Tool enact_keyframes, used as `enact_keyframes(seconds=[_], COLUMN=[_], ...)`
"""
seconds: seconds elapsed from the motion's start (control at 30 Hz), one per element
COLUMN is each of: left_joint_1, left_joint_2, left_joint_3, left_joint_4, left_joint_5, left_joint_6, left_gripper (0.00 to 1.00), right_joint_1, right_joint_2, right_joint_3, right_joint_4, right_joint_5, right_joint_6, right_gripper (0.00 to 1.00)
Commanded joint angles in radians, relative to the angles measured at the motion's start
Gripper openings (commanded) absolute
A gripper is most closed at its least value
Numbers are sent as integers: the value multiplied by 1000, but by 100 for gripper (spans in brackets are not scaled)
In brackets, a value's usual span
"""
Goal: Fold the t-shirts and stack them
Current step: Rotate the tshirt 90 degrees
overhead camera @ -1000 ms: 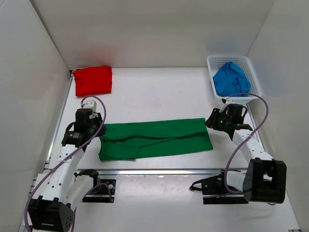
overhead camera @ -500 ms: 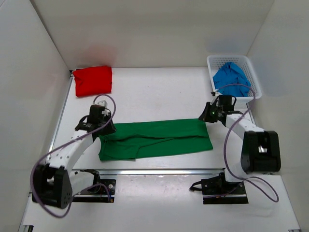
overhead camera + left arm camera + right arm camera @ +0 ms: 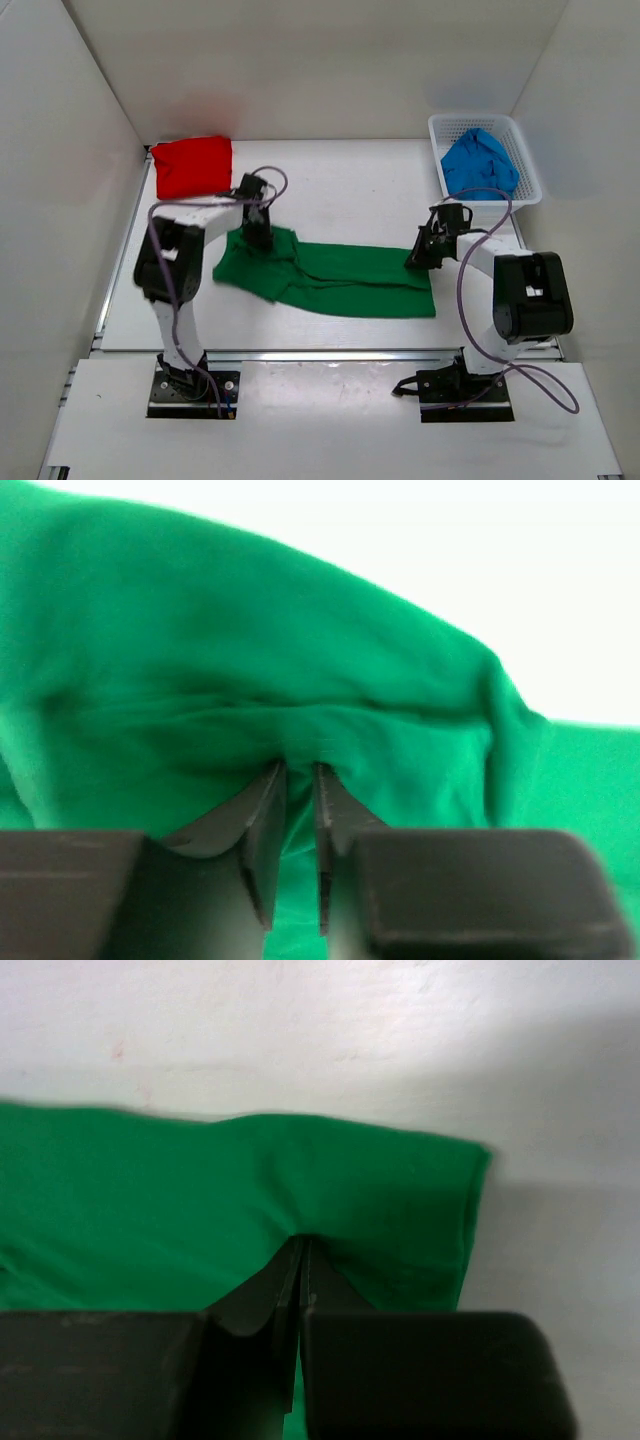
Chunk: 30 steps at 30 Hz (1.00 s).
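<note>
At centre, left gripper [image 3: 260,240] part open and right gripper [image 3: 413,260] tight on the green shirt [image 3: 345,275]; behind, red shirt [image 3: 192,166], blue shirt [image 3: 478,165] in basket [image 3: 470,118].

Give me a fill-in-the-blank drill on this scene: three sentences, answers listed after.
1. The blue t-shirt lies inside the white ____.
2. The red t-shirt lies folded at the far ____ corner of the table.
3. The left end effector is part open and the right end effector is shut on the ____.
Missing words: basket; left; green t-shirt.
</note>
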Motion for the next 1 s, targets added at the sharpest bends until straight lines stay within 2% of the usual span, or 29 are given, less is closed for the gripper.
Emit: enact_keyframes(seconds=[0.0, 0.07, 0.1, 0.13, 0.17, 0.2, 0.23, 0.3, 0.33, 0.37, 0.43, 0.5, 0.57, 0.63, 0.67, 0.8, 0.87, 0.9, 0.93, 0.97], left_joint_1=[12, 11, -8, -25, -26, -31, -28, -26, -36, -49, -51, -33, -25, -25, -25, 0, 3, 7, 3, 4], left_joint_2=[205, 428, 568, 642, 816, 959, 978, 857, 835, 836, 946, 1021, 1000, 908, 897, 963, 901, 870, 797, 716], left_joint_3=[286, 686, 951, 1100, 1426, 1681, 1676, 1292, 1237, 1230, 1453, 1585, 1526, 1349, 1337, 1564, 1565, 1540, 1488, 1422], left_joint_4=[-66, -166, -263, -372, -469, -503, -450, -256, -190, -194, -253, -280, -202, -102, -73, -143, -137, -122, -96, -85], left_joint_5=[40, 48, 65, 85, 93, 123, 186, 258, 207, 188, 221, 264, 274, 248, 232, 274, 313, 326, 333, 355], left_joint_6=[47, 60, 65, 70, 47, -6, -30, -68, -64, -52, -76, -123, -148, -153, -157, -185, -185, -186, -180, -179], left_gripper=[26, 24, 22, 23, 21, 18, 14, 15, 16, 16, 18, 19, 18, 18, 17, 23, 32, 34, 35, 34], right_joint_1=[85, 181, 255, 333, 420, 459, 517, 594, 619, 631, 650, 683, 725, 757, 780, 808, 793, 789, 788, 795], right_joint_2=[-90, -150, -186, -229, -245, -279, -280, -241, -209, -173, -121, -81, -49, -69, -93, -177, -231, -271, -306, -325], right_joint_3=[-135, -233, -296, -332, -396, -456, -482, -479, -454, -441, -414, -398, -371, -358, -360, -357, -335, -314, -305, -280], right_joint_4=[-34, 73, 107, 204, 312, 411, 449, 567, 567, 586, 625, 659, 664, 644, 644, 643, 640, 646, 641, 668], right_joint_5=[58, 76, 79, 84, 118, 145, 156, 159, 168, 150, 109, 71, 63, 87, 99, 150, 155, 150, 146, 132], right_joint_6=[128, 235, 329, 424, 535, 627, 666, 737, 740, 738, 744, 757, 751, 731, 726, 668, 540, 493, 396, 291], right_gripper=[0, 0, 0, 0, 0, 0, 0, 0, 0, 0, 0, 0, 0, 0, 0, 0, 0, 4, 16, 43])
